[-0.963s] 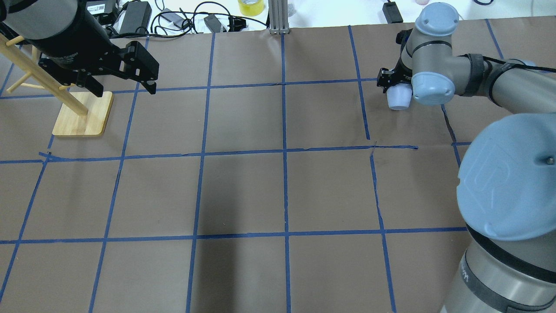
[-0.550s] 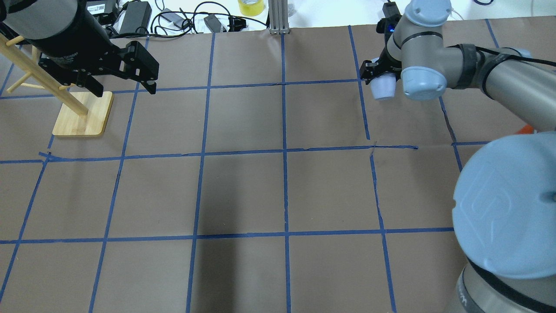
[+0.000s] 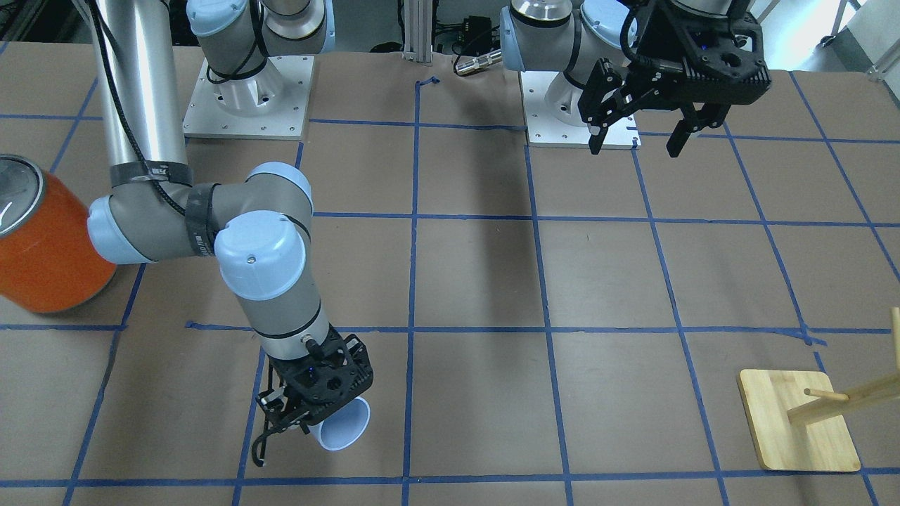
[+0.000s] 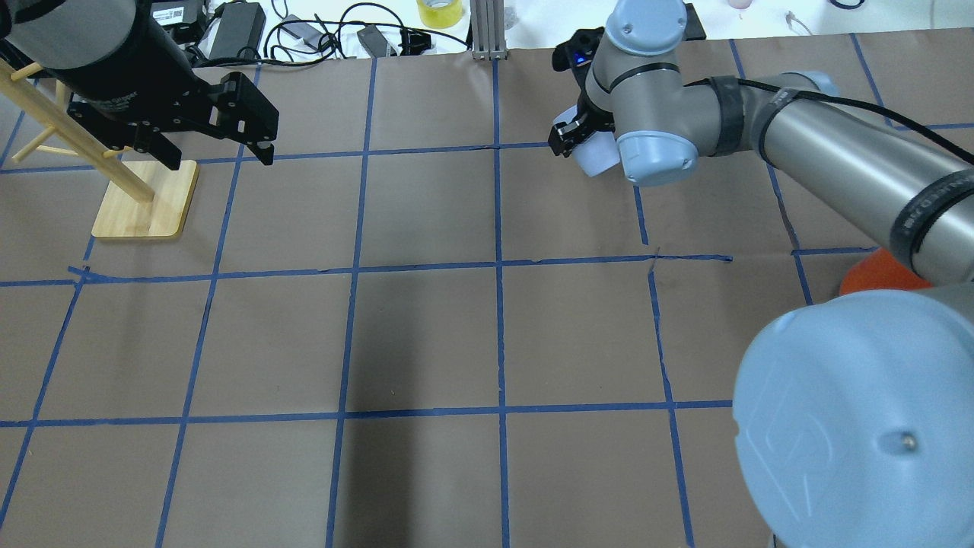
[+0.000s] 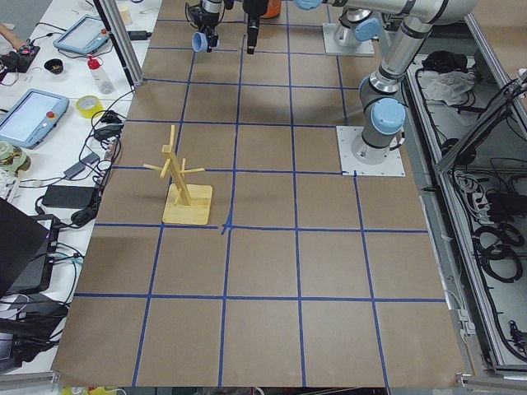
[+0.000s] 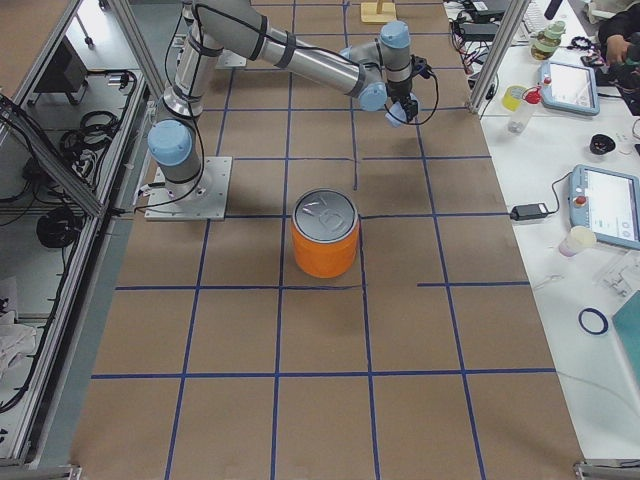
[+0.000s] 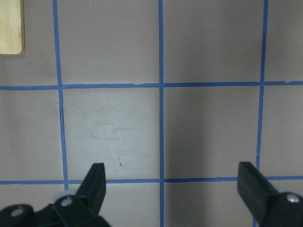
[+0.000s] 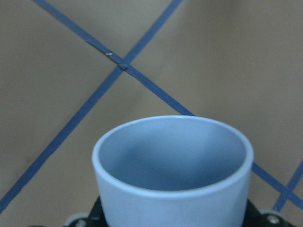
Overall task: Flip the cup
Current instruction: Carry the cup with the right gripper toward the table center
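The pale blue-white cup [image 3: 344, 426] is held in my right gripper [image 3: 309, 416], which is shut on its side. The cup is tilted, its open mouth facing the wrist camera, over the far middle-right of the table. In the overhead view the cup [image 4: 594, 157] pokes out beside the right wrist. The right wrist view looks into its bluish inside [image 8: 173, 161]. It also shows in the exterior right view [image 6: 397, 114]. My left gripper [image 4: 219, 160] is open and empty, high over the far left; its fingers [image 7: 97, 175] frame bare paper.
A large orange can [image 3: 49, 246] with a silver top stands near the robot's right side, also in the exterior right view [image 6: 325, 236]. A wooden peg rack [image 4: 144, 199] stands at the far left. Cables and boxes lie beyond the far edge [image 4: 304, 30].
My right arm has swung left along the far side of the table with the cup in its grip. The left arm has not moved.
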`<control>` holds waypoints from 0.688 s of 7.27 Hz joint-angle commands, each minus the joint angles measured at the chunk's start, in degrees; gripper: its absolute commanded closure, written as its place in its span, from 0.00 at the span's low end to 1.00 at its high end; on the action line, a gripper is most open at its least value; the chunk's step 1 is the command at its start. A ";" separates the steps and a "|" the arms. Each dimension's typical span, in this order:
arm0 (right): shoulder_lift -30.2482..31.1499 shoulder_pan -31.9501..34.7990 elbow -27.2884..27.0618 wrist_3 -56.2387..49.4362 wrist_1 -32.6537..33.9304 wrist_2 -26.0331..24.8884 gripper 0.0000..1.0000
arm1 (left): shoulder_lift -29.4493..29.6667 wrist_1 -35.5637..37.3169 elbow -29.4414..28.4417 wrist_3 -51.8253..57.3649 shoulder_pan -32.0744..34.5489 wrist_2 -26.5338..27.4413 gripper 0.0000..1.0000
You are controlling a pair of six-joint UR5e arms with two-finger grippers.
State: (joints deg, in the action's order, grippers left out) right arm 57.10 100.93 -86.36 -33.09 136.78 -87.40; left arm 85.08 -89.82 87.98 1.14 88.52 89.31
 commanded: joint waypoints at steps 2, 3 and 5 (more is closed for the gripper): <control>-4.17 8.75 3.20 -12.03 0.25 1.60 0.80 | 0.00 0.00 -0.09 0.01 -0.02 -0.02 0.00; -5.41 10.24 4.17 -13.39 0.24 1.88 0.80 | 0.00 0.00 -0.09 0.01 -0.02 -0.02 0.00; -6.56 14.02 4.71 -13.58 -0.19 1.62 0.75 | 0.00 0.00 -0.09 0.09 -0.02 -0.02 0.00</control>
State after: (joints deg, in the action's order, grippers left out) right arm 51.40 112.62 -82.17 -46.14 136.85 -85.75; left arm 85.07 -89.83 87.90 1.16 88.51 89.30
